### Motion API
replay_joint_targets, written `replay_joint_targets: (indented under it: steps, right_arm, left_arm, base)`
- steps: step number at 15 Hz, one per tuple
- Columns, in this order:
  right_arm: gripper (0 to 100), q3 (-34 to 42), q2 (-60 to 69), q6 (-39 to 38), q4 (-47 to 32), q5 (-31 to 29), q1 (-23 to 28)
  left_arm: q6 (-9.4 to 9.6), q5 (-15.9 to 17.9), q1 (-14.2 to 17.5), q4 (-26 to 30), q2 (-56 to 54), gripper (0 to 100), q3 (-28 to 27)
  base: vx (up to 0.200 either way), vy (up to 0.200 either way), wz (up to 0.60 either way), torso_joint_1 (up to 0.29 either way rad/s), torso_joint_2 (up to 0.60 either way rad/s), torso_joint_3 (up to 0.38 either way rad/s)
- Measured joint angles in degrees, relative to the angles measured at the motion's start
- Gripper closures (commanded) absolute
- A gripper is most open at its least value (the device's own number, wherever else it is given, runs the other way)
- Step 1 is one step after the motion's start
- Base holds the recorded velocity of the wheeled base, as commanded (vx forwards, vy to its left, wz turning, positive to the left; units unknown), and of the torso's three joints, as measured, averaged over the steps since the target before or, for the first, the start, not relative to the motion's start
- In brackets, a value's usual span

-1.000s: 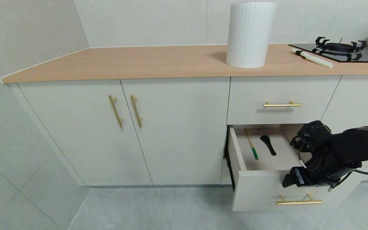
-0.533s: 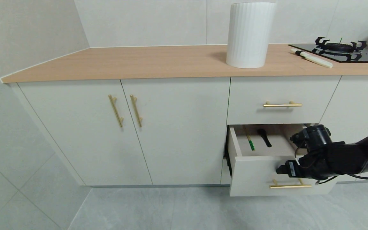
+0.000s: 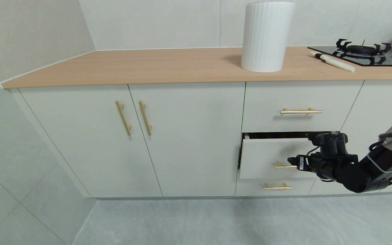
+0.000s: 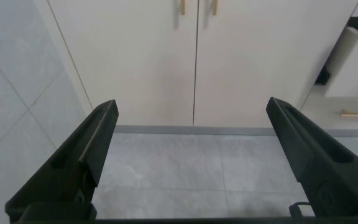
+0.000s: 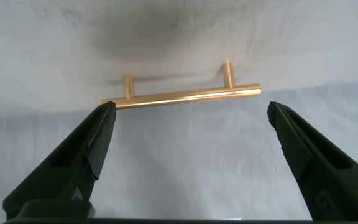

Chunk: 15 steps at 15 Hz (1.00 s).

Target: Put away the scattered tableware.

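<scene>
The middle drawer (image 3: pixel 267 153) stands out from the cabinet by a narrow gap, its inside hidden. My right gripper (image 3: pixel 293 161) is at the drawer's front, by its gold handle (image 3: pixel 283 166). In the right wrist view that gripper (image 5: pixel 189 118) is open, its fingers spread to either side of the gold handle (image 5: pixel 182 96) and the drawer front just ahead. My left gripper (image 4: pixel 191 109) is open and holds nothing, low over the floor and facing the double cabinet doors (image 4: pixel 197 56). A white-handled knife (image 3: pixel 332 61) lies on the counter beside the stove.
A tall white ribbed container (image 3: pixel 266 35) stands on the wooden counter (image 3: pixel 148 66). A gas hob (image 3: pixel 369 52) sits at the far right. Shut drawers lie above (image 3: pixel 301 105) and below (image 3: pixel 277 186) the middle one. Grey tile floor (image 3: pixel 182 221) lies open before the cabinets.
The right gripper has pushed the drawer from wide open to almost shut. The chopsticks and black spoon inside have gone out of sight.
</scene>
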<state>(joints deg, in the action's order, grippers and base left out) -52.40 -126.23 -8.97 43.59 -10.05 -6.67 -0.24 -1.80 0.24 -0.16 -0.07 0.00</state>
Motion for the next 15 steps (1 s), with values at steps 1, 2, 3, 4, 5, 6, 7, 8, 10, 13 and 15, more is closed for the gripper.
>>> replay_joint_targets:
  steps: [1, 2, 3, 4, 5, 6, 7, 8, 10, 13, 15]
  right_arm:
    - [0, -0.44, -1.19, -0.02, 2.63, -1.01, 0.04]
    - [0, -1.05, -2.76, 0.0, 4.99, -2.32, -0.02]
    - [0, -1.93, -4.3, -0.02, 6.72, -3.41, -0.07]
    - [0, -2.65, -5.6, -0.06, 8.22, -3.91, -0.11]
    - [0, -3.41, -6.92, -0.13, 9.91, -4.32, -0.18]
    - [0, -4.19, -8.22, -0.13, 11.78, -4.89, -0.18]
    - [0, -5.29, -9.74, -0.17, 14.57, -6.18, -0.18]
    - [0, -6.58, -11.39, -0.17, 17.3, -7.85, -0.18]
    - [0, -8.4, -14.03, -0.24, 19.44, -8.81, -0.24]
    - [0, -10.41, -16.27, -0.39, 20.5, -9.14, -0.24]
    - [0, -12.51, -17.85, -0.35, 23.3, -10.45, -0.27]
  left_arm:
    - [0.0, -0.02, 0.0, 0.0, 0.0, 0, 0.0]
    - [0.0, -0.02, -0.04, 0.0, 0.0, 0, 0.0]
    - [0.02, -0.02, -0.02, 0.0, 0.0, 0, 0.0]
    - [0.02, -0.02, 0.0, 0.0, 0.0, 0, 0.0]
    - [0.0, -0.02, 0.0, 0.0, 0.0, 0, 0.0]
    - [0.0, -0.02, 0.0, 0.0, 0.0, 0, 0.0]
    - [0.0, -0.02, 0.0, 0.0, 0.0, 0, 0.0]
    - [0.0, -0.02, 0.0, 0.0, 0.02, 0, 0.0]
    - [0.0, -0.02, 0.0, 0.0, 0.02, 0, 0.0]
    - [0.0, 0.0, -0.02, 0.02, 0.05, 0, 0.0]
    - [0.0, -0.02, 0.0, 0.0, 0.05, 0, 0.0]
  base:
    - [0.0, 0.0, 0.0, 0.0, 0.0, 0.0]
    - [0.0, 0.0, 0.0, 0.0, 0.0, 0.0]
    - [0.0, 0.0, 0.0, 0.0, 0.0, 0.0]
    - [0.0, 0.0, 0.0, 0.0, 0.0, 0.0]
    - [0.0, 0.0, 0.0, 0.0, 0.0, 0.0]
    - [0.0, 0.0, 0.0, 0.0, 0.0, 0.0]
    - [0.0, 0.0, 0.0, 0.0, 0.0, 0.0]
    - [0.0, 0.0, 0.0, 0.0, 0.0, 0.0]
    - [0.0, 0.0, 0.0, 0.0, 0.0, 0.0]
    - [0.0, 0.0, 0.0, 0.0, 0.0, 0.0]
    - [0.0, 0.0, 0.0, 0.0, 0.0, 0.0]
